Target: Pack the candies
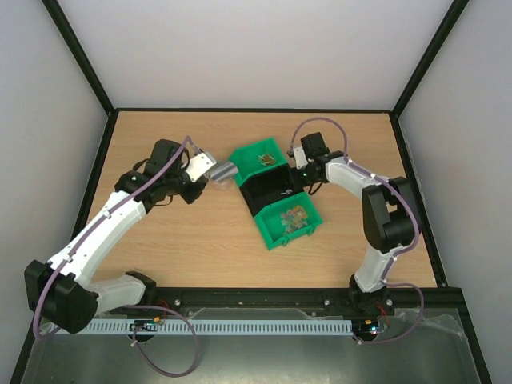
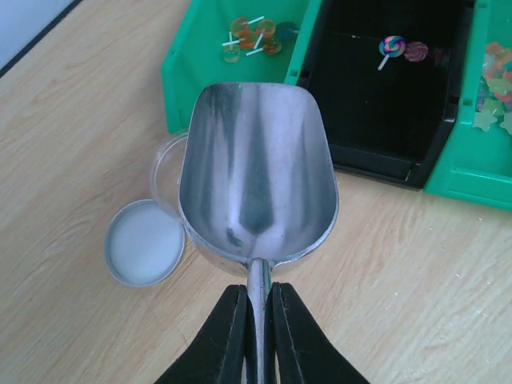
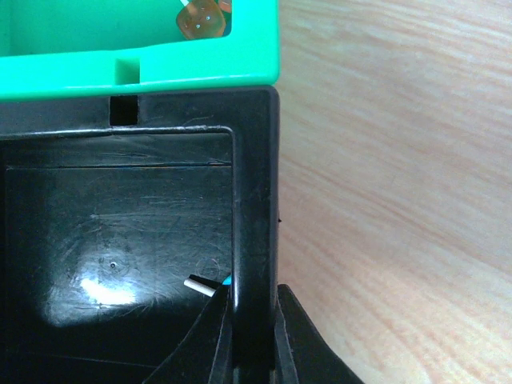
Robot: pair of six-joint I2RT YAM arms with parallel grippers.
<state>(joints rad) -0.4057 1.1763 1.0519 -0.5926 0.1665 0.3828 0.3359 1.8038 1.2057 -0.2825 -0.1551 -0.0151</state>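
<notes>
Loose mixed-colour candies (image 1: 294, 216) lie in the near green bin (image 1: 276, 234); they also show in the left wrist view (image 2: 494, 84). Orange lollipops (image 2: 250, 38) lie in the far green bin (image 1: 250, 154). A swirl lollipop (image 2: 390, 46) lies in the black bin (image 1: 268, 192) between them. My left gripper (image 2: 258, 308) is shut on the handle of an empty metal scoop (image 2: 256, 176), held above the table just left of the bins. My right gripper (image 3: 254, 324) is shut on the black bin's right wall (image 3: 254, 208). A white lollipop stick (image 3: 200, 286) pokes out beside it.
A clear round container (image 2: 164, 172) sits partly under the scoop, its lid (image 2: 146, 242) flat on the wooden table beside it. The three bins stand touching in a diagonal row mid-table. Black frame rails edge the table.
</notes>
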